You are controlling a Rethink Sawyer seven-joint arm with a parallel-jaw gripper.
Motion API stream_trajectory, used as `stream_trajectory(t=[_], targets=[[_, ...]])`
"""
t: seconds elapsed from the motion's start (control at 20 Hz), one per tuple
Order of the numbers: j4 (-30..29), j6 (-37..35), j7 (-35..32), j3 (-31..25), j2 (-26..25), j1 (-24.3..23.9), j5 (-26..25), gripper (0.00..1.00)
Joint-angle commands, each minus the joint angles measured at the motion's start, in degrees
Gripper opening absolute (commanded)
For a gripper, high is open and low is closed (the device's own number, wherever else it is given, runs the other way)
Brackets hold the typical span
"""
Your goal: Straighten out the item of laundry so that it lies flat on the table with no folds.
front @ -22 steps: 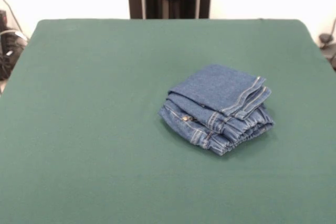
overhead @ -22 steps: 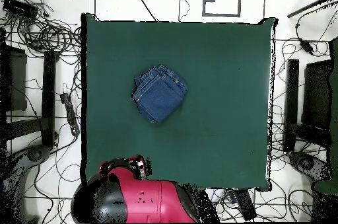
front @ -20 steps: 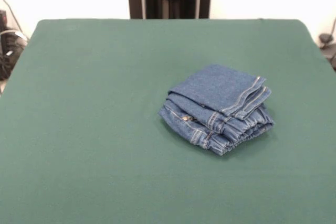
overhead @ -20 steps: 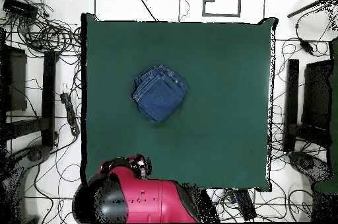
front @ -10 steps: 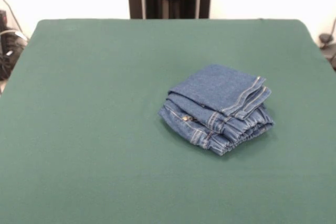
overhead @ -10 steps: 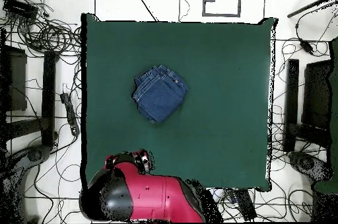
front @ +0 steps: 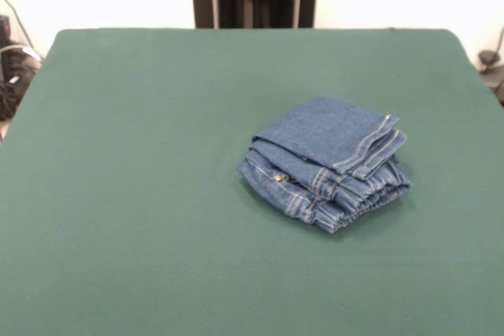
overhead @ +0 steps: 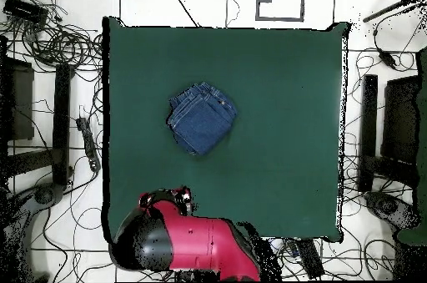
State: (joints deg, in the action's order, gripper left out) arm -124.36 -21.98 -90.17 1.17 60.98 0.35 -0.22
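**Jeans folded mid-surface, arm moving at its own edge**

From my seat the item of laundry (front: 324, 163) is a small pair of blue denim jeans, folded into a compact stack of several layers. It sits on the green surface (front: 142, 194) a little off centre, with bare cloth on every side. In the front view the stack is skewed to the surface's edges. Its open layered side, showing seam stitching and the gathered waistband, turns toward the camera and to the right. The smooth top panel slopes away toward the far side.

The overhead view gives me the relation that counts. The red arm (overhead: 188, 242) is bunched over the surface's edge on the base side, and the jeans (overhead: 202, 118) lie well apart from it, farther out over the surface and nearly in line with it. There the stack reads as a rough diamond, one corner pointing back toward the arm.

I can make out the hand in the overhead view only, and I cannot tell how far it is open, but it grips nothing. Nothing touches the jeans.

I judge the straightening as not yet begun. The reach should be mostly outward from the base, and the layered edge looks the likeliest place to catch a top fold.
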Motion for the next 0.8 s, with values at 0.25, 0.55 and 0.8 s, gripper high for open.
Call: stream_trajectory(t=[0.25, 0.55, 0.8], targets=[[-1.1, 7.8, -11.2, -0.7, -9.1, -1.7, -0.2, 1.0], [-0.1, 9.9, -10.4, -1.0, -12.2, -2.5, -0.5, 1.0], [0.7, 10.8, -10.5, -1.7, -14.0, -3.5, 0.3, 1.0]])
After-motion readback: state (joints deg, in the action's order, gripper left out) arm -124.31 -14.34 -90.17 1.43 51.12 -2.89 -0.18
